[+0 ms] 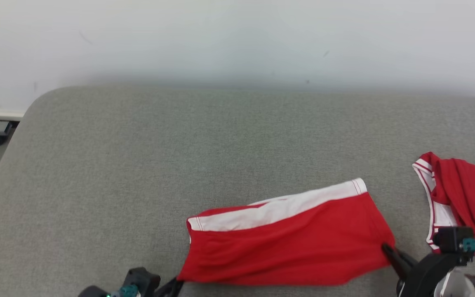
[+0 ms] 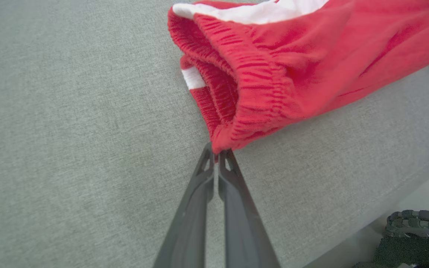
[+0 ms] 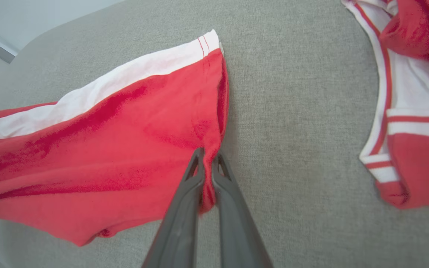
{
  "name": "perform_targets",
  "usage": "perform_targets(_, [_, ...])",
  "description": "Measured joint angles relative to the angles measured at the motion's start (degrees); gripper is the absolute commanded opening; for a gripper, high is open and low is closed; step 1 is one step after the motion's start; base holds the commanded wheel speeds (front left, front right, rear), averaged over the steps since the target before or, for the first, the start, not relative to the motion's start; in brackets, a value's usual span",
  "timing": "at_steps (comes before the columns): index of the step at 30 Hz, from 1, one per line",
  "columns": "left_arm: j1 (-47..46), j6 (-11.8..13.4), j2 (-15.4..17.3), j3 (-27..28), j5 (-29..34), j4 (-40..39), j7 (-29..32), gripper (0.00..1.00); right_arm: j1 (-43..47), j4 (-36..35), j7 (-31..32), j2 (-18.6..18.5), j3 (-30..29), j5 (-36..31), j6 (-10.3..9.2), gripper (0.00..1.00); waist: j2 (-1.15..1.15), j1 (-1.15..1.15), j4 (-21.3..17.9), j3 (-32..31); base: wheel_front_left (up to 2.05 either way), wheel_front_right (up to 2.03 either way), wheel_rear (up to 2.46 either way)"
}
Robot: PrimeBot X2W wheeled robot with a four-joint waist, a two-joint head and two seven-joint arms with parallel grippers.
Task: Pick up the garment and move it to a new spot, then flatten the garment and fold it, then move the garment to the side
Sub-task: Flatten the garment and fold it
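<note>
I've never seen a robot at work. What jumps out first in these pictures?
The bright red shorts with a white side stripe, stretched along the near side of the grey cushion. The left pincer is shut on the waistband end and the right pincer on the leg end. Another red and white garment lies at the far right.

Seemingly two red garments (image 1: 291,243)

Grey fabric surface (image 1: 138,165) against white wall (image 1: 237,37); red-and-white jersey (image 1: 468,194) lying crumpled at surface's right edge.
</note>
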Motion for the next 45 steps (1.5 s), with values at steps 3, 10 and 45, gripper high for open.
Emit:
perform_targets(3, [1.7, -0.4, 0.0, -0.6, -0.2, -0.1, 0.7, 0.0, 2.8, -1.0, 1.3, -0.4, 0.8, 0.0, -0.77, 0.13, 0.0, 0.0, -1.1, -0.7, 0.0, 0.0, 0.0])
perform_targets(10, [3.3, 1.2, -0.1, 0.7, -1.5, -0.2, 2.0, 1.0, 4.6, -3.7, 2.0, -2.5, 0.7, -0.2, -2.61, 1.0, 0.01, 0.0, -2.6, -1.6, 0.0, 0.0, 0.0])
perform_targets(45, [11.8, 11.5, -6.0, 22.6, -0.1, -14.2, -13.8, 1.0, 8.4, -14.8, -15.1, 4.0, -6.1, -7.1, -6.5, 1.0, 0.0, 0.0, -2.2, -10.2, 0.0, 0.0, 0.0])
